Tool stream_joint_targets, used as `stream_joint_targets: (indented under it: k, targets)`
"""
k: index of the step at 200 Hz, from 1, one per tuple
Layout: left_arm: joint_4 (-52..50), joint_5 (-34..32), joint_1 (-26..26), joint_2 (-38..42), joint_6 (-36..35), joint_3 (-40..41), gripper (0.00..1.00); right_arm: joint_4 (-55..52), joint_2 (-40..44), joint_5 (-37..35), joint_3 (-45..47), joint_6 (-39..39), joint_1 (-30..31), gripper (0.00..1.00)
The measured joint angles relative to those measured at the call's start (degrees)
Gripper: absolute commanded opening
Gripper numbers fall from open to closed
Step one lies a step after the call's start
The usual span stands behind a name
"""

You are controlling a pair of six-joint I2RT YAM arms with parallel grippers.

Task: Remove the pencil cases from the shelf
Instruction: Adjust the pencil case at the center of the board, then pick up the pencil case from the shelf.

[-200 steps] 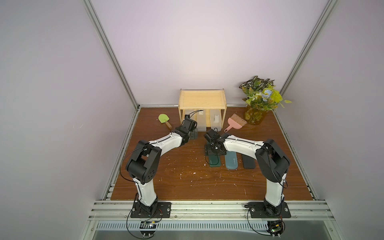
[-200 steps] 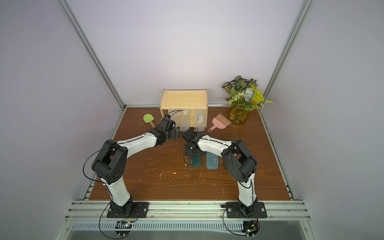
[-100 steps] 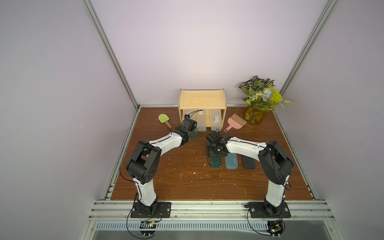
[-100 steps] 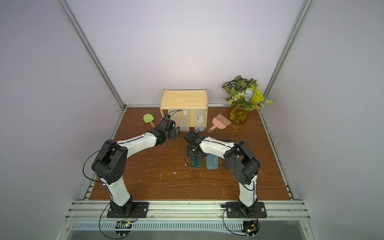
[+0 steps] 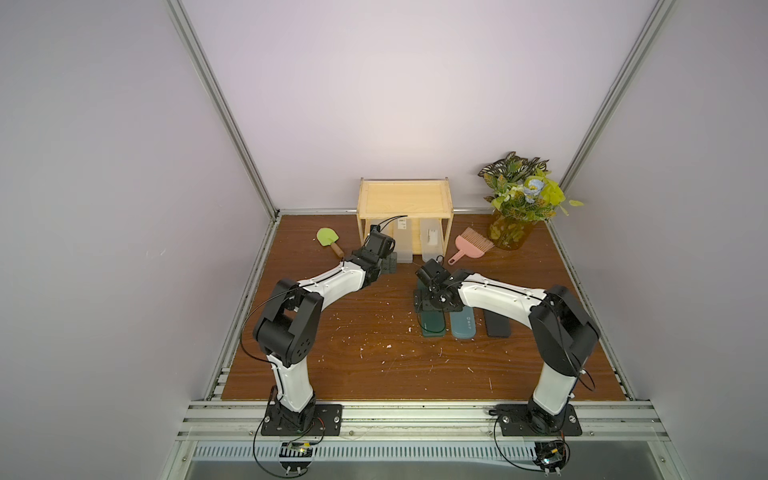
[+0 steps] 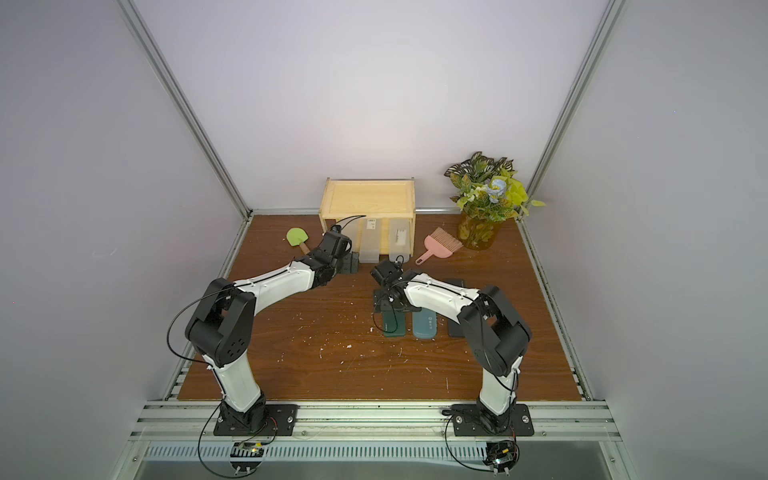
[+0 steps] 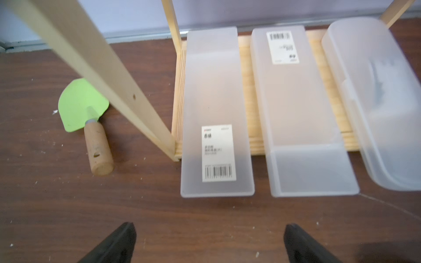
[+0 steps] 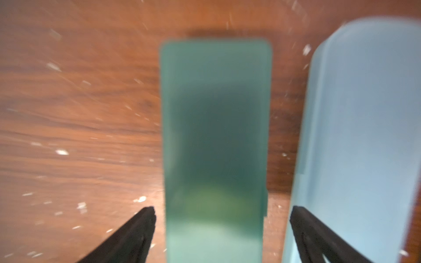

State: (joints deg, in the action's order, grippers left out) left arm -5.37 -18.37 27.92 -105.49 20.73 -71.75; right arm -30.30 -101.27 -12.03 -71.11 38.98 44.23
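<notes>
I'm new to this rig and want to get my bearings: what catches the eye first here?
A dark green case, a teal case and a black case lie in a neat row on the brown table, the open right gripper straddling the green one. Farther back, three frosted pencil cases jut from the lower tier of the wooden shelf, facing the open left gripper.

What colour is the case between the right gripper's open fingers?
The case is dark green; the right wrist view shows it best.

Blurry green case (image 8: 215, 136), edge-cropped teal case (image 8: 364, 136)
</notes>
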Motion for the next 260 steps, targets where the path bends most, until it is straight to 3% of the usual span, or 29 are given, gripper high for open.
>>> stream_joint_targets:
  k: [45, 88, 200, 260]
  targets:
    - [0.3, 1.6, -0.4, -3.0, 0.3, -3.5, 0.99, -0.1, 9.1, -1.5, -2.2, -1.0, 0.0, 0.99]
    - [0.2, 3.3, -1.6, -5.2, 0.8, -3.5, 0.99, 0.4, 12.7, -1.7, 0.3, -1.9, 0.0, 0.99]
    - [0.5, 5.7, -3.7, -10.4, 1.3, -6.4, 0.99, 1.8, 14.3, -2.8, 4.0, -3.2, -0.1, 0.99]
    - [0.4, 5.7, -4.6, -11.0, 1.3, -7.5, 0.92, 2.3, 14.3, -2.7, 4.1, -3.3, -0.3, 0.99]
